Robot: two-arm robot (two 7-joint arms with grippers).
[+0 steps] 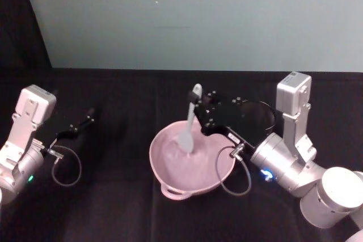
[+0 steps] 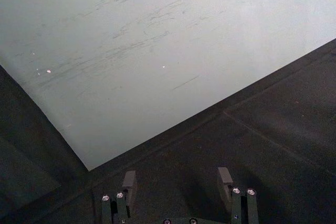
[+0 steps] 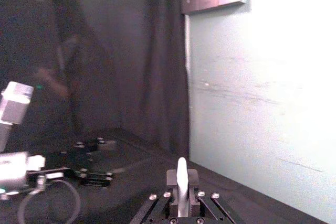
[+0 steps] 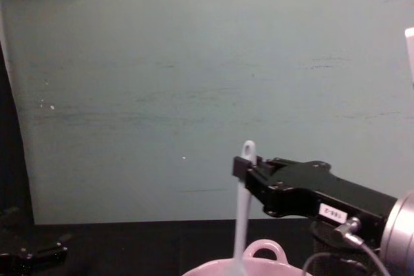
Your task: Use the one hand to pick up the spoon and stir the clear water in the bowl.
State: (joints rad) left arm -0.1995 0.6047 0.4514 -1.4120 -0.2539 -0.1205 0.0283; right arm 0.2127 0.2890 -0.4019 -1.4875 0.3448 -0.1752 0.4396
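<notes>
The right gripper (image 1: 198,109) is clenched on the spoon (image 1: 189,127) just below its holed tip. The handle stands nearly upright, with the scoop straight below the fingers inside the bowl (image 1: 177,193). The left gripper (image 1: 86,120) rests far left, fingers spread, well apart from both.

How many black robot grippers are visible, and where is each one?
2. The right black angular gripper is above the wide pale pink bowl, shut on the slim white plastic spoon. The left black gripper is parked, open, far to the bowl's left.

pink bowl (image 1: 167,165), white spoon (image 1: 190,118), blk R pincer (image 1: 197,109)
</notes>
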